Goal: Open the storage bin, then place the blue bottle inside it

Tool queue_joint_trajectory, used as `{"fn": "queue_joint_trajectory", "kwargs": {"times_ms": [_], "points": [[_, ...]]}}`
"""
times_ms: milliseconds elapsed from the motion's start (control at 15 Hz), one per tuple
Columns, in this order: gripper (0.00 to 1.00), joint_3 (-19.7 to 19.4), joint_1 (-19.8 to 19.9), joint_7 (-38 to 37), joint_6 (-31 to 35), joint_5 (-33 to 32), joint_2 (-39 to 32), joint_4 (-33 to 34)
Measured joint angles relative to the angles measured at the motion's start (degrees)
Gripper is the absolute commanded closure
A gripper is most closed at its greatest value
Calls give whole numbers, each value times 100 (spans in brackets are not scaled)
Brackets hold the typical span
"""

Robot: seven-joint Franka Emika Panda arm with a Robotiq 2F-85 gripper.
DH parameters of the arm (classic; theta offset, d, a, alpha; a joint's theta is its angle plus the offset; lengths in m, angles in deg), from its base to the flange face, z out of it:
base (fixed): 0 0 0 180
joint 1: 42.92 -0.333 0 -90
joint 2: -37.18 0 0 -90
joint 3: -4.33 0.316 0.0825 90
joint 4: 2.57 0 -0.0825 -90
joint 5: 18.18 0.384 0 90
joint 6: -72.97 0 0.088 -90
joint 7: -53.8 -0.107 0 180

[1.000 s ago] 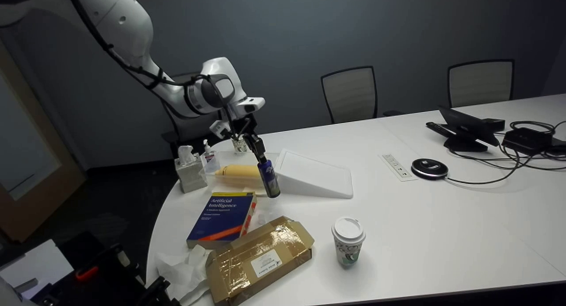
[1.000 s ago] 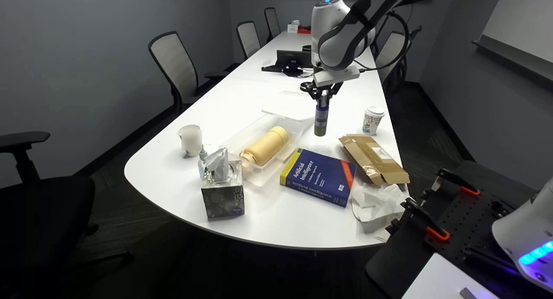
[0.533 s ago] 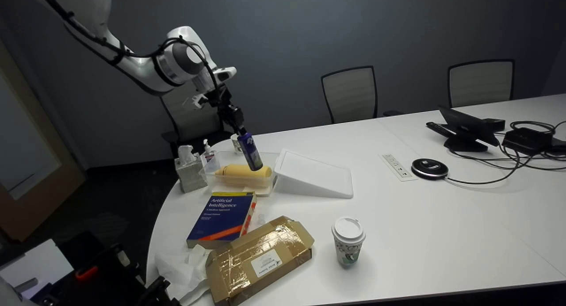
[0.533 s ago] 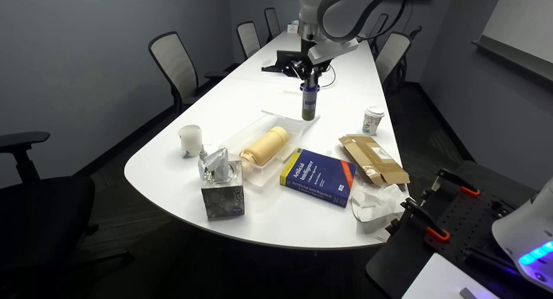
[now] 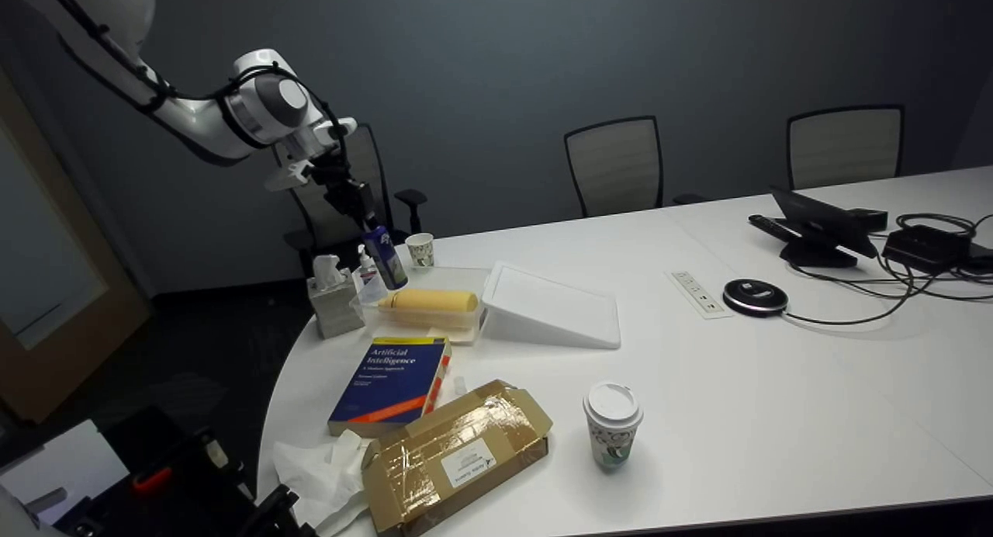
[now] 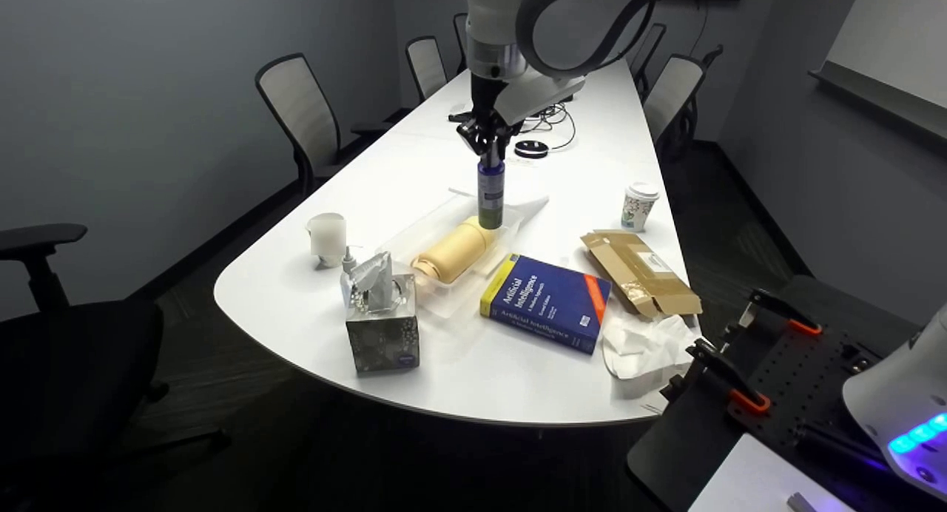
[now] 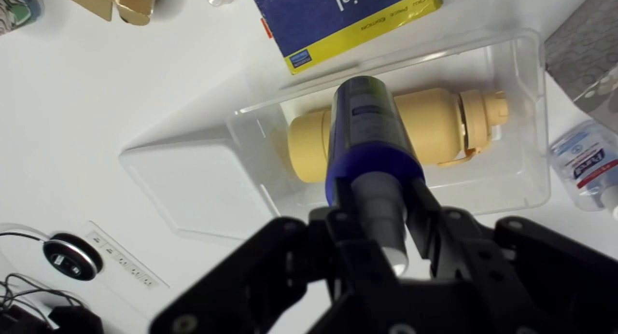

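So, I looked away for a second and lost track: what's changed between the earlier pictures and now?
The gripper has carried the blue bottle toward the left of the frame in both exterior views; in the wrist view it now shows against the open storage bin. Nothing was newly gripped or released. The bin, its lid, the yellow bottle inside and the book stayed put.

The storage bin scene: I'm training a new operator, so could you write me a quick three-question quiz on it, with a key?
1. Short answer: what colour is the flask inside the storage bin?
2. Multiple choice: the blue bottle is (A) standing on the table, (B) held in the jaws, (C) lying on the book.
3. True or false: the white lid leaves the bin uncovered.

Key: 1 yellow; 2 B; 3 true.
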Motion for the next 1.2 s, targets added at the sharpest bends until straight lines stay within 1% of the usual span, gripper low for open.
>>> {"fn": "queue_joint_trajectory", "kwargs": {"times_ms": [133,333,667,1200], "points": [[92,141,-19,2,12,-75,-124,-1],[92,214,-97,2,133,-212,-383,9],[92,215,-244,25,384,-282,-720,160],[92,208,-303,251,424,-281,-1003,514]]}}
